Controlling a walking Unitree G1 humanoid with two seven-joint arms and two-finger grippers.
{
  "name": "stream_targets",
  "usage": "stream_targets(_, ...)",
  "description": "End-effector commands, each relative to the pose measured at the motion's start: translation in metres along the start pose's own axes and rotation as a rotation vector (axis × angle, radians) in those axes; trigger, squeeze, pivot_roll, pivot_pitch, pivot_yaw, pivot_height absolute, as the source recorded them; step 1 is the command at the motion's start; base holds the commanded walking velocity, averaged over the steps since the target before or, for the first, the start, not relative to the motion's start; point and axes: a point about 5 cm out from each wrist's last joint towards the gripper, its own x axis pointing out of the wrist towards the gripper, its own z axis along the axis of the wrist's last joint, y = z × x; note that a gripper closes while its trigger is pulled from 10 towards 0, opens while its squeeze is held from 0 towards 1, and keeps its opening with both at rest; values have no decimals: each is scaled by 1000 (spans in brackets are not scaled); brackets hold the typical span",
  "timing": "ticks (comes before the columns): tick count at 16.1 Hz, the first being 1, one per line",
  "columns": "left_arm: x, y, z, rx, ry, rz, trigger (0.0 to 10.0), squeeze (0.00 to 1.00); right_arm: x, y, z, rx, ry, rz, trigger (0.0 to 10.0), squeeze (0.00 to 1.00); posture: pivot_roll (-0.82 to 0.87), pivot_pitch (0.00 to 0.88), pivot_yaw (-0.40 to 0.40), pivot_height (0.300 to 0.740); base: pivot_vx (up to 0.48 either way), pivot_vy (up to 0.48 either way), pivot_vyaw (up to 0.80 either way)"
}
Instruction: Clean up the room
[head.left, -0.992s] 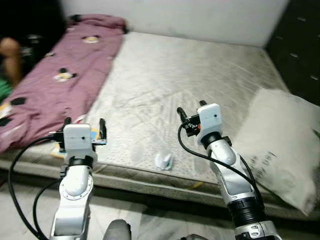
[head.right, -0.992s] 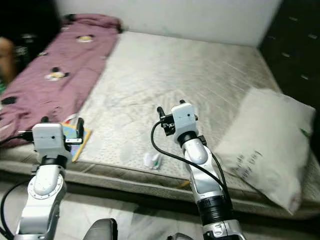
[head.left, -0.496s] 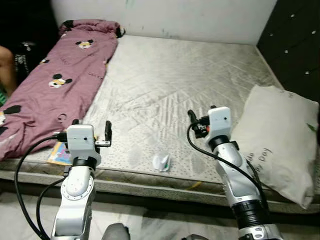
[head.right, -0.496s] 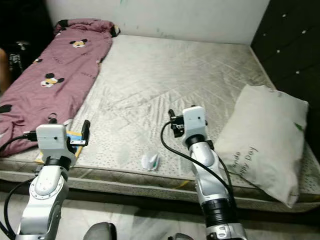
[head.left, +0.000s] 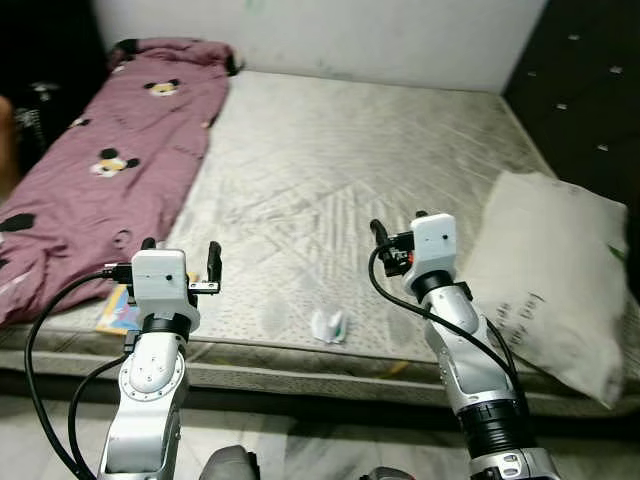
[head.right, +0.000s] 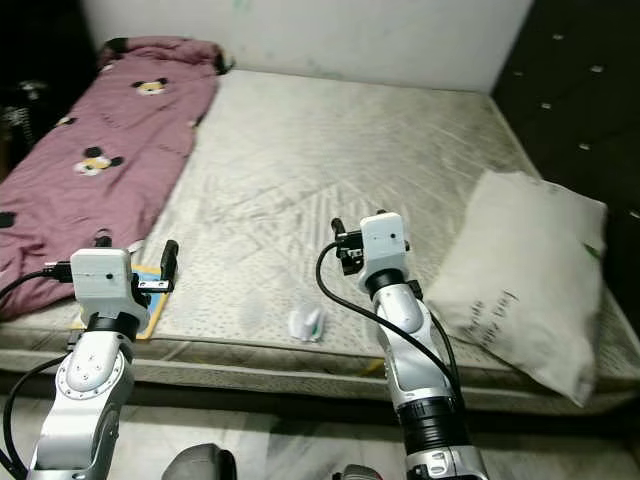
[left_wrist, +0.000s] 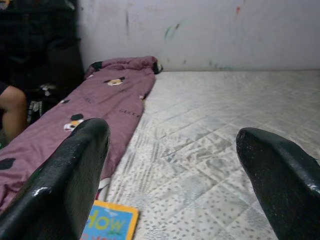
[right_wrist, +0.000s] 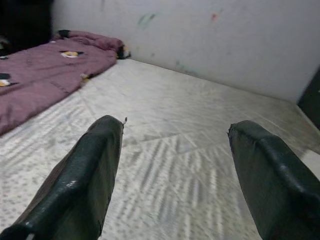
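Compared with the frames of a second ago, which were blurred and framed differently, the scene is now seen sharply, and a little more of the dark panelled wall (head.left: 590, 90) at the right is taken in; the shift is shared by the whole picture, so the camera is what has moved. The crumpled white wrapper (head.left: 328, 324) is found at the same spot on the mattress (head.left: 340, 170) as before, near the front edge. Both arms are held raised over that front edge much as they were.

No container is to be seen. A maroon blanket (head.left: 95, 175) printed with cartoon mice is spread along the left side of the bed, and a colourful book (head.left: 118, 310) is partly tucked under its near edge. A pale pillow (head.left: 555, 270) is propped at the right side of the mattress.

The left tool (left_wrist: 172, 165) is held with its fingers (left_wrist: 70, 175) apart and nothing between them, above the front edge just beside the book. The right tool (right_wrist: 172, 170) is likewise held spread and empty, above the mattress. The wrapper lies between the two tools, nearer the right one and below it, touched by neither.
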Motion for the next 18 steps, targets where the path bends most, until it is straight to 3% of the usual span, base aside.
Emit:
stream_targets(1, 0, 1, 3, 8, -10, 13, 10000, 0, 1, -5, 1, -1, 4, -18, 10000, 0, -6, 0, -59, 740, 0, 0, 0)
stream_targets(12, -3, 6, 1, -43, 19, 37, 10000, 0, -4, 0, 1, 11, 8, 24, 10000, 0, 0, 0, -71, 740, 0, 0, 0)
stream_targets(18, -5, 11, 0, -52, 30, 71, 10000, 0, -5, 4, 3, 7, 2, 57, 10000, 0, -3, 0, -70, 672, 0, 0, 0)
